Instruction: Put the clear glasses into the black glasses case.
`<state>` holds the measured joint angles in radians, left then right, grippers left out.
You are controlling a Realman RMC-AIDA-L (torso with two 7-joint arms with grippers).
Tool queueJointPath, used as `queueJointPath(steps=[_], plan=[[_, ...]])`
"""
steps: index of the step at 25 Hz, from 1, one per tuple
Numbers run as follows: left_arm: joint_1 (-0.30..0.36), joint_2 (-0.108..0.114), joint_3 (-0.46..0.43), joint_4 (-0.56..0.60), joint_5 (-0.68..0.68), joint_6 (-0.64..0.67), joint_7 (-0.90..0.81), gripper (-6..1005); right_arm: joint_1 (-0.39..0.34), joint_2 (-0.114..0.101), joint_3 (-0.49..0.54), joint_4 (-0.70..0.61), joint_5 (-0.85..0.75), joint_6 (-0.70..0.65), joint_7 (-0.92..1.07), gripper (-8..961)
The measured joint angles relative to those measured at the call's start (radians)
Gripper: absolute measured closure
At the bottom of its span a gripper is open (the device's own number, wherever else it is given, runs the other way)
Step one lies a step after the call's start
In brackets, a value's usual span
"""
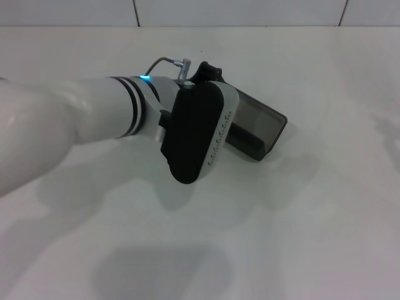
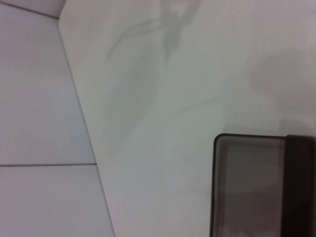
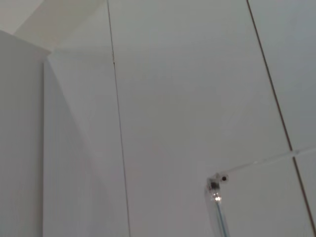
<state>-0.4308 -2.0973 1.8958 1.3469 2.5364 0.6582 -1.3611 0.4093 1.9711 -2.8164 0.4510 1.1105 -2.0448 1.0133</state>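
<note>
Where the left arm (image 1: 69, 134) reaches in from the left side of the head view, it stretches over the white table (image 1: 300, 237), and the left gripper (image 1: 195, 134) at its end is at the case (image 1: 259, 125). The black housing of this gripper covers the near part of the case. I cannot tell if this hand is apart or together, or if it touches the case.

The case is open, a little past the middle of the table and turned at an angle. Its grey lining faces up and a dark rim goes around it. In the left wrist view one rounded corner of the case (image 2: 247, 187) shows, with the table around it and a tiled wall (image 2: 34, 98) beyond the table edge.

The right gripper is nearly closed, most likely on something. In the right wrist view only a piece of the glasses (image 3: 217, 202) shows: a clear arm with a small hinge, seen in front of the tiled wall (image 3: 173, 98).
</note>
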Motion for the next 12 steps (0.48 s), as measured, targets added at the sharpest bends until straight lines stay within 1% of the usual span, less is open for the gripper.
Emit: queueJointPath(steps=[5, 12], plan=[[0.021, 0.000, 0.025, 0.003, 0.035, -0.028, -0.052, 923, 0.005, -0.009, 0.000, 0.000, 0.010, 0.000, 0.000, 834], [0.036, 0.002, 0.029, 0.003, 0.038, -0.064, -0.078, 928, 0.004, -0.013, 0.000, 0.000, 0.011, 0.000, -0.007, 834]])
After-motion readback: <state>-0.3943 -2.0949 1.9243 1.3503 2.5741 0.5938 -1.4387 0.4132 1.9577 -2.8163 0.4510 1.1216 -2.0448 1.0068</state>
